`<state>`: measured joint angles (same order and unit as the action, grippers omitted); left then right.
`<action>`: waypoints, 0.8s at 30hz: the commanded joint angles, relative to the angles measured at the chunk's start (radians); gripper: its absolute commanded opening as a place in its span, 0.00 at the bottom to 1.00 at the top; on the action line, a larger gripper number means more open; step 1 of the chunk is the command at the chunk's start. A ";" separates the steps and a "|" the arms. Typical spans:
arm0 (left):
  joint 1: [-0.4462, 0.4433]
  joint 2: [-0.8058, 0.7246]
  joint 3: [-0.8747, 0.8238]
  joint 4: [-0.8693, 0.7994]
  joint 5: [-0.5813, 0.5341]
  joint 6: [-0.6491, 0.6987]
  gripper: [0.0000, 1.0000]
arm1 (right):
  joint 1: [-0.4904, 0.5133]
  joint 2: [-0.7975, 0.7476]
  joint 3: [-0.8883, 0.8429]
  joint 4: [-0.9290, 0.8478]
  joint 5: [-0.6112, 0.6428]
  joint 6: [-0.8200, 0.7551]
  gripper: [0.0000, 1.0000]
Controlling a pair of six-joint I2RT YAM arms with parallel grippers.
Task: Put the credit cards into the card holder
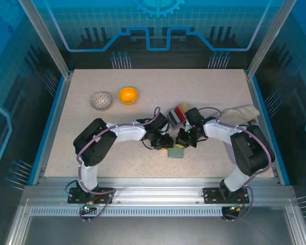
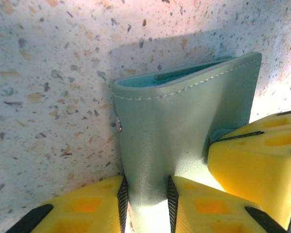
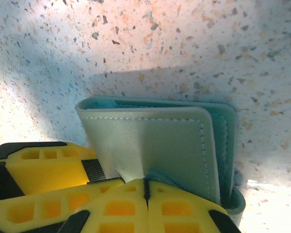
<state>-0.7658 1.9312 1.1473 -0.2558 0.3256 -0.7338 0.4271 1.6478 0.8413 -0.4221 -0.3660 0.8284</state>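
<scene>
Closest to the left wrist camera, the left gripper (image 2: 145,196) has its two yellow fingers (image 2: 82,211) clamped on the lower edge of the card holder (image 2: 184,126). The holder is a pale grey-green folded wallet standing up off the speckled bench (image 2: 48,73), with white stitching along its top edge and a blue-grey lining showing in the fold.

In the right wrist view, the right gripper (image 3: 145,191) has its yellow fingers (image 3: 194,208) pressed together, pinching one thin flap of the holder (image 3: 155,145).

From above, the left gripper (image 1: 164,142) and right gripper (image 1: 183,140) meet over the holder (image 1: 176,152). It sits a little right of the middle of the bench (image 1: 209,87), toward the near edge.

The credit cards (image 1: 177,115), a small stack showing red, black and white, lie just behind the two grippers.

Toward the far left of the bench are a speckled grey ball (image 1: 101,100) and, just beside it on the right, an orange bowl (image 1: 128,95). A beige cloth (image 1: 240,113) lies near the right edge.
</scene>
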 commanded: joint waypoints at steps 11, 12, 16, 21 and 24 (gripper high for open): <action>-0.007 0.017 -0.018 -0.013 -0.017 -0.006 0.30 | 0.048 -0.072 -0.009 -0.109 0.099 0.005 0.00; -0.007 0.018 -0.020 -0.011 -0.018 -0.009 0.30 | 0.045 -0.075 0.012 -0.123 0.082 -0.008 0.00; -0.007 0.022 -0.020 -0.006 -0.014 -0.010 0.30 | 0.045 -0.080 0.016 -0.107 0.045 -0.010 0.00; -0.006 0.023 -0.020 -0.003 -0.011 -0.012 0.30 | 0.045 -0.093 -0.009 -0.085 0.032 0.001 0.00; -0.006 0.026 -0.017 -0.003 -0.007 -0.012 0.30 | 0.045 -0.076 -0.015 -0.065 0.026 0.002 0.00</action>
<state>-0.7658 1.9312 1.1473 -0.2562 0.3225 -0.7338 0.4641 1.5780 0.8433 -0.4625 -0.3061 0.8368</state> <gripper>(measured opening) 0.298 0.045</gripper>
